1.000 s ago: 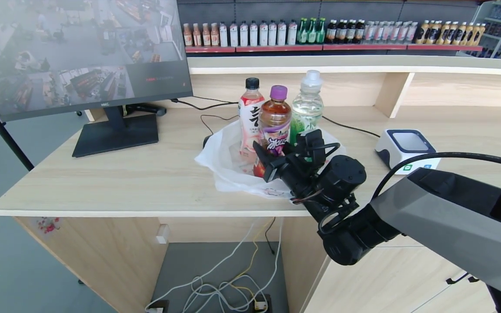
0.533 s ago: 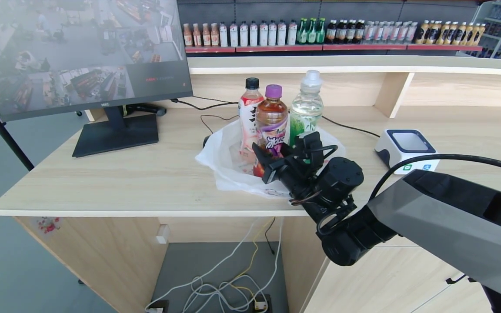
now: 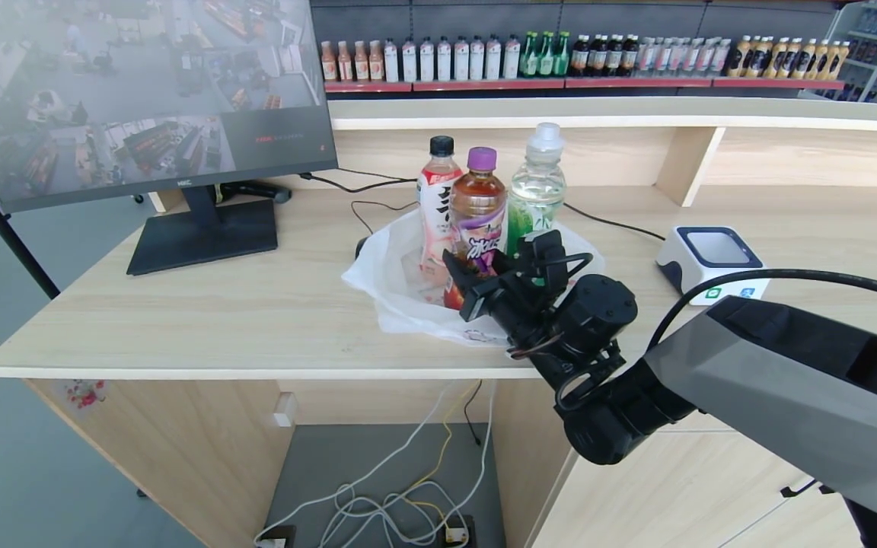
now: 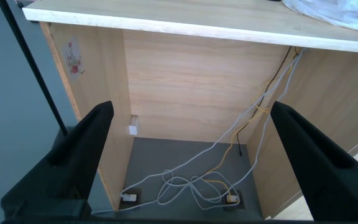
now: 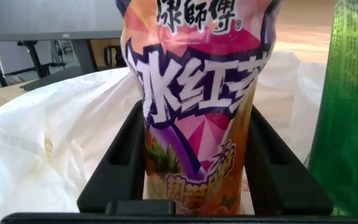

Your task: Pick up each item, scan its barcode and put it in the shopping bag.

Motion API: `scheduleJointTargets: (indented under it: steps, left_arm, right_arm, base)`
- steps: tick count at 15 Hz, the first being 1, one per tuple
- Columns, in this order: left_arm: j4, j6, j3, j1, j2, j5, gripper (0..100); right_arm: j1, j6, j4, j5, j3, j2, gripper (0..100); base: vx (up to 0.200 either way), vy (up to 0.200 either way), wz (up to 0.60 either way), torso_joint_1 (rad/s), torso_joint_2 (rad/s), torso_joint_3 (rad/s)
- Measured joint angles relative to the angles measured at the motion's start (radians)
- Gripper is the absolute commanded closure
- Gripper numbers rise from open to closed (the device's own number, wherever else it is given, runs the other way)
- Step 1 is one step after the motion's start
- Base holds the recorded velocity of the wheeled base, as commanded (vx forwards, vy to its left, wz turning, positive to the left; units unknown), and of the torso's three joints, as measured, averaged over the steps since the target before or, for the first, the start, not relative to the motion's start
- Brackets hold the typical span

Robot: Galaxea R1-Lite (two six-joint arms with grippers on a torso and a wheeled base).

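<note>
**Third bottle going into the bag**

Nearest to us, the left gripper (image 4: 191, 112) hangs in front of the bench (image 3: 218, 312), above the level of its top. Its jaws are spread wide with nothing between them, facing the cupboard recess and the cables (image 4: 191, 186) on the floor.

Up on the bench, the right gripper (image 3: 493, 255) has its jaws clamped on either side of the tea bottle (image 3: 476, 202), the one with the purple cap. It grips the lower label and the bottle stands about upright. The bottle's base sits down inside the mouth of the white shopping bag (image 3: 389, 293), whose plastic is bunched around it. I can't tell whether the base rests on the bottom.

Just behind it in the bag stand the pink-labelled bottle (image 3: 437, 198) with the black cap and the clear bottle (image 3: 537, 186) with the white cap, each close on one side.

This looks like the bagging step for the last item. The next move calls for a clean release, with the jaws opening just enough and the arm drawing straight back toward the bench edge. The neighbours are close enough to be knocked over.

Over to the right the scanner (image 3: 712, 259) sits apart from the bag. The monitor (image 3: 134, 91) is at far left, and the shelf (image 3: 560, 84) of drinks runs along the back.
</note>
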Motion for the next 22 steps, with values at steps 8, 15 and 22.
scheduleJointTargets:
  steps: [8, 15, 22]
  left_arm:
    - [0.0, 0.004, 0.0, 0.0, 0.0, 0.0, 0]
    - [0.0, 0.006, 0.0, 0.0, 0.0, 0.0, 0]
    - [0.0, 0.006, 0.0, 0.0, 0.0, 0.0, 0]
  right_arm:
    - [-0.005, 0.0, 0.0, 0.0, 0.04, -0.039, 0]
    - [0.005, -0.001, -0.001, 0.0, 0.155, -0.153, 0]
    - [0.009, -0.011, -0.001, 0.0, 0.271, -0.326, 0]
  base:
    - [0.0, 0.0, 0.0, 0.0, 0.0, 0.0]
    - [0.0, 0.0, 0.0, 0.0, 0.0, 0.0]
    - [0.0, 0.0, 0.0, 0.0, 0.0, 0.0]
